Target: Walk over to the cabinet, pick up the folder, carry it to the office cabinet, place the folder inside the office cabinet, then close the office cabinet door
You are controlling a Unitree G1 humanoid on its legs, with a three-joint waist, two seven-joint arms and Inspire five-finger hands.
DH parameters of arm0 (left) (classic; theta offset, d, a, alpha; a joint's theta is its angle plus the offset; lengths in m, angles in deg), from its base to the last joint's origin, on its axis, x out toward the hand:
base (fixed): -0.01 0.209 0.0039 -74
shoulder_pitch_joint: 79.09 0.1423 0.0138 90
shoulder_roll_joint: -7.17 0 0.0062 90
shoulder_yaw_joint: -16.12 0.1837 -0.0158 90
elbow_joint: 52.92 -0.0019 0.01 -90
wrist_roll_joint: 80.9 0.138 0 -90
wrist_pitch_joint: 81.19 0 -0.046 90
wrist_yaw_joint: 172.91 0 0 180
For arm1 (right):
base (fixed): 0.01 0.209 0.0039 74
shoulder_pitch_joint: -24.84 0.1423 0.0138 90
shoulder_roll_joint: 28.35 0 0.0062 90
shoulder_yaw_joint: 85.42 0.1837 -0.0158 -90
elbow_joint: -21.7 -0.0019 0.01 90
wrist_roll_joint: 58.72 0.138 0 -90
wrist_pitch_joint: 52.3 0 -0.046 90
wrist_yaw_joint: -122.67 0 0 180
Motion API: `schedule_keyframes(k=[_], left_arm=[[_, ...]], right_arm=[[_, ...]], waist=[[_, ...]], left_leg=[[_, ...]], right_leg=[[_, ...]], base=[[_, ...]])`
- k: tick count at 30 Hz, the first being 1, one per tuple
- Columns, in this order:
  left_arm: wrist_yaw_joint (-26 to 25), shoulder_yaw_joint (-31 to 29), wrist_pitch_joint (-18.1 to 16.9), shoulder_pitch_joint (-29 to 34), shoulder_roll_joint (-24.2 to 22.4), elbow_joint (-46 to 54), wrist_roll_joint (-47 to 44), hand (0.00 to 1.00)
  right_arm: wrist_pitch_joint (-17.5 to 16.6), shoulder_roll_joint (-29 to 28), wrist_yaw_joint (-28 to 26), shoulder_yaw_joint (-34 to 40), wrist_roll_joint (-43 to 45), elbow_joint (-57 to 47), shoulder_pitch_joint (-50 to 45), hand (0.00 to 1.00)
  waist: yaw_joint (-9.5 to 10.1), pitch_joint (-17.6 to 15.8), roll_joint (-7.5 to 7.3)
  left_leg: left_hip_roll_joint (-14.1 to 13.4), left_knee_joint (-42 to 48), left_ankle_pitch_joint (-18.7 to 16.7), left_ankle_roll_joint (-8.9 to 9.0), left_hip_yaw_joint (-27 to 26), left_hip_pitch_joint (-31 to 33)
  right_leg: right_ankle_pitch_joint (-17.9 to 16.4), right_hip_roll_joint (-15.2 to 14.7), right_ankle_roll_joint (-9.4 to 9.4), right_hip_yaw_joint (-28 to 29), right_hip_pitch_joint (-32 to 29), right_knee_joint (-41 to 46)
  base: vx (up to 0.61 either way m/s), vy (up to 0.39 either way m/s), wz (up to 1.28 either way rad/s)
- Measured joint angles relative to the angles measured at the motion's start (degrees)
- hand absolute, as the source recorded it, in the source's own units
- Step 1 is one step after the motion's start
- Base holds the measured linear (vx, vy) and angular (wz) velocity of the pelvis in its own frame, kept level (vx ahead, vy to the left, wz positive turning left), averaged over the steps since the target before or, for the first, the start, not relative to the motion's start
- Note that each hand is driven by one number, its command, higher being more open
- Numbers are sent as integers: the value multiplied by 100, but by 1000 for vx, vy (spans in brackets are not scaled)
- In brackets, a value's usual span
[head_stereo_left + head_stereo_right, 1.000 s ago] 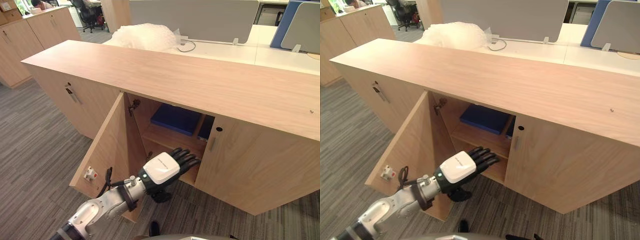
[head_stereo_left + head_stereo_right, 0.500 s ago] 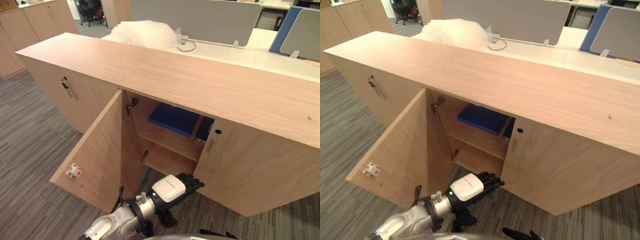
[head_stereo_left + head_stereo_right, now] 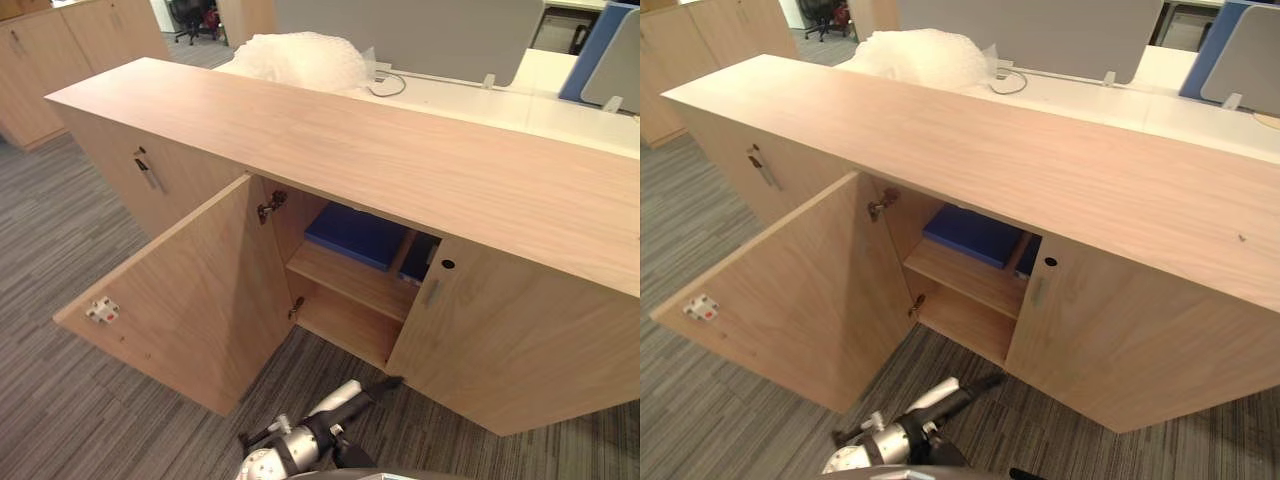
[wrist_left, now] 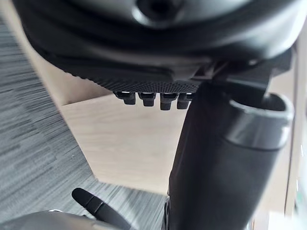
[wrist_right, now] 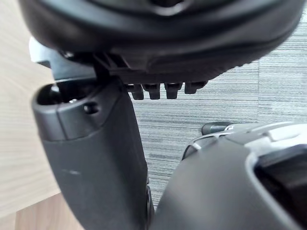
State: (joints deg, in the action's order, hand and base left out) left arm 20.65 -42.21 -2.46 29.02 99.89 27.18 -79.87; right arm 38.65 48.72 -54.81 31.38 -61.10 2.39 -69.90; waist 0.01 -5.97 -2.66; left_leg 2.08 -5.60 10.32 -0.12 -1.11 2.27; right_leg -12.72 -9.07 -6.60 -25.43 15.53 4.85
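The folder [image 3: 360, 235] lies flat on the upper shelf [image 3: 345, 280] inside the cabinet [image 3: 400, 150], while the left hand [image 3: 345, 398], fingers straight and holding nothing, hangs low before the opening, nearest the open door [image 3: 190, 290] standing to its left.

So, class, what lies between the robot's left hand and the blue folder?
Going from the left hand, the left eye view shows grey carpet, then the cabinet's lower compartment and the shelf board the blue folder lies on.
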Motion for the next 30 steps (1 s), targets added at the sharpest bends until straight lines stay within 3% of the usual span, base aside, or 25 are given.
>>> schedule_keyframes(k=[2,6,8,11,14,16,19,24,30], left_arm=[[-7,-680,284,155,-147,-451,-596,100],[14,-1860,640,213,-560,-1388,-963,100],[-120,-2909,824,172,-959,-2201,-1232,100],[-454,-4271,964,134,-1259,-2953,-1501,100],[-754,-5249,1064,134,-1320,-3296,-1681,100],[-886,-5844,1070,108,-1351,-3386,-1685,100],[-1062,-6714,1083,-95,-1342,-3529,-1682,100],[-1355,-7367,1084,-433,-929,-3374,-1676,100],[-1490,-7932,1084,-946,264,-3229,-1609,100]], right_arm=[[5,-16,-19,-1,0,-4,21,100],[18,14,-128,3,-24,-12,35,100],[36,34,-174,17,-42,-19,22,100],[55,-15,-212,149,-42,-135,-71,100],[72,-85,-238,342,-64,-195,-89,100],[96,-110,-265,374,-212,-245,-88,100],[122,-117,-337,554,-230,-241,48,100],[119,-77,-466,566,-262,-248,252,100],[139,-9,-522,429,-430,-245,280,100]], waist=[[110,8,7],[131,-29,90],[175,-53,107],[301,-81,59],[328,-125,-6],[451,-153,-41],[549,-180,-11],[565,-188,255],[589,-150,281]], left_leg=[[-10,-2,3,-2,33,-4],[-5,-4,3,31,156,32],[22,-4,12,30,222,96],[87,-3,21,20,238,101],[188,-3,16,-2,319,114],[263,-3,-14,-55,319,149],[324,-3,-67,-136,325,130],[195,-2,-165,-216,328,-26],[159,-2,-260,-275,213,-101]], right_leg=[[0,35,0,-15,16,0],[-1,49,1,-143,49,-12],[-5,64,6,-256,62,-86],[-11,34,-6,-332,109,-127],[-3,-31,-67,-465,172,-178],[37,-92,-136,-480,169,-201],[164,-125,-124,-449,180,-174],[493,-42,243,-332,176,49],[610,-72,406,-107,112,246]], base=[[-13,-8,5],[-53,1,16],[-71,20,21],[-39,24,12],[2,20,21],[45,45,6],[54,48,3],[28,74,-3],[29,56,-10]])
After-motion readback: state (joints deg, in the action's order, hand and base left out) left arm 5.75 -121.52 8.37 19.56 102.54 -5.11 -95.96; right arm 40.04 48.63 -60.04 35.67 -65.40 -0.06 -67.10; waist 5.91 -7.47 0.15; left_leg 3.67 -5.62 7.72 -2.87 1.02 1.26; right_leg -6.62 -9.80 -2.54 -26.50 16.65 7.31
